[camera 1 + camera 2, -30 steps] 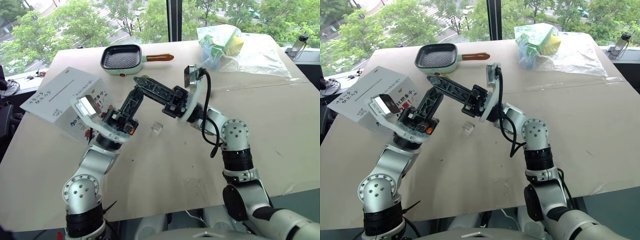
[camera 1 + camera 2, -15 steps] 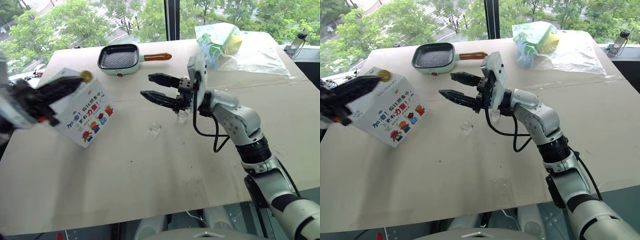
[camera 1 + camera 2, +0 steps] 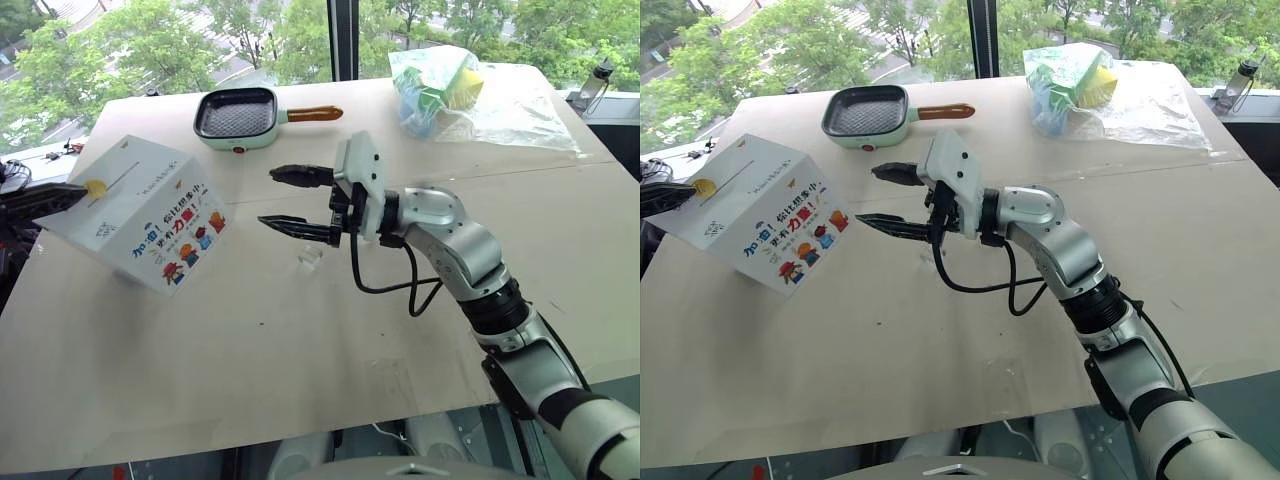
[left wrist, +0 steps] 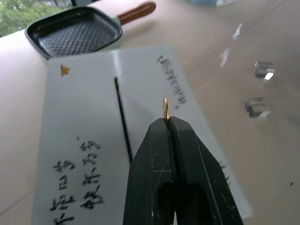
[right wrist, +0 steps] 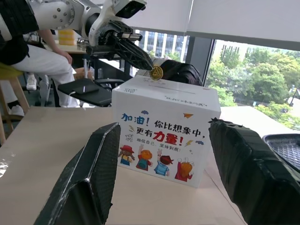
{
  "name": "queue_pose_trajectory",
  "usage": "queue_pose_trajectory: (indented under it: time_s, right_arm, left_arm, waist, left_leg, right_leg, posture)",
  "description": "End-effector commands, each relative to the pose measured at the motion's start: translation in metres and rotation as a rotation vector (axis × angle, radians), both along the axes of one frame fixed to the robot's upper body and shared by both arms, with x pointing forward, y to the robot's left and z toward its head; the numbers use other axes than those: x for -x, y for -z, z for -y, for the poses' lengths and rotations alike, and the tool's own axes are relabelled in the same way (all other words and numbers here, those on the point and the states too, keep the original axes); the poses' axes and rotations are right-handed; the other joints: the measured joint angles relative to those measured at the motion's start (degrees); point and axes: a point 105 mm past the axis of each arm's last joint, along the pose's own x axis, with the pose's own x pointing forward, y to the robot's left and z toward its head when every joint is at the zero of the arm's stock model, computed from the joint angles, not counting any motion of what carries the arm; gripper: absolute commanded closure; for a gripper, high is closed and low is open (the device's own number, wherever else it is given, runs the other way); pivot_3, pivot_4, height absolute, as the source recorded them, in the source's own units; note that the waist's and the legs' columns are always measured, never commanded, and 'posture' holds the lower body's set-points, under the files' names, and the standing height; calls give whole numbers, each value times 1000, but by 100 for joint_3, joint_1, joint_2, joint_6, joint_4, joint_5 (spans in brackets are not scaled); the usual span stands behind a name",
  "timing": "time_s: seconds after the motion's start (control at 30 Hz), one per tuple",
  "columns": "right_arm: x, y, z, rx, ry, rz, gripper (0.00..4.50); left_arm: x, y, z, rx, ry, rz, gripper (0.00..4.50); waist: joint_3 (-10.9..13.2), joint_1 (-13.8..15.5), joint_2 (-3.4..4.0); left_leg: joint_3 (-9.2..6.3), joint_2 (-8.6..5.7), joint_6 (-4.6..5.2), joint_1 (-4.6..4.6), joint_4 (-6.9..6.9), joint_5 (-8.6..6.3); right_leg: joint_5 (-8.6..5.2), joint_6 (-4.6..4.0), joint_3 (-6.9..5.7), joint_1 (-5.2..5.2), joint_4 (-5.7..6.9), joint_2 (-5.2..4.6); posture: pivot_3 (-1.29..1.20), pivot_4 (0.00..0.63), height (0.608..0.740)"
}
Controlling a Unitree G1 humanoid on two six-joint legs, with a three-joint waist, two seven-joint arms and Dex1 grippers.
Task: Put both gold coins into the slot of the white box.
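1. The left gripper [image 4: 168, 123] has its fingers pinched on a gold coin [image 3: 95, 186], held on edge above the white box [image 3: 150, 215], just beside the slot [image 4: 123, 119].
2. The white box sits at the desk's [image 3: 300, 350] left side, its cartoon face toward the robot.
3. A clear plastic holder [image 3: 310, 258] lies right of the box.
4. The right gripper [image 3: 290, 200] hovers above it, fingers spread and empty, pointing at the box.
5. A mint-green pan [image 3: 240, 117] sits behind.
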Motion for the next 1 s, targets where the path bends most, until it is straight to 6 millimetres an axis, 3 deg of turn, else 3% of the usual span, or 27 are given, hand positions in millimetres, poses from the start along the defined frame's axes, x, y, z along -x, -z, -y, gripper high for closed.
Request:
queue_pose_trajectory:
  time_s: [0.03,0.4,1.0]
  right_arm:
    - [7,-13,-1,-42,-7,53,1268]
    - [9,-14,-2,-44,-6,58,1268]
    - [7,-15,-3,-54,6,57,1268]
  left_arm:
    - [-3,-2,-8,-49,-2,3,4500]
    - [-16,8,-19,-25,-71,-12,4500]
    - [-18,28,-11,-8,-30,-110,4500]
  waist:
    - [-1,-11,-2]
    - [-2,-62,-4]
    - [-5,-56,-4]
  left_leg:
    - [-1,-1,0,0,0,0]
    - [-2,-1,0,0,8,0]
    - [-2,-1,0,6,17,1]
  right_leg:
    - [0,0,-2,0,0,1]
    - [0,1,-1,-3,9,2]
    - [1,1,-1,1,23,2]
  posture:
    - [0,150,736]
    - [0,150,736]
    - [0,150,736]
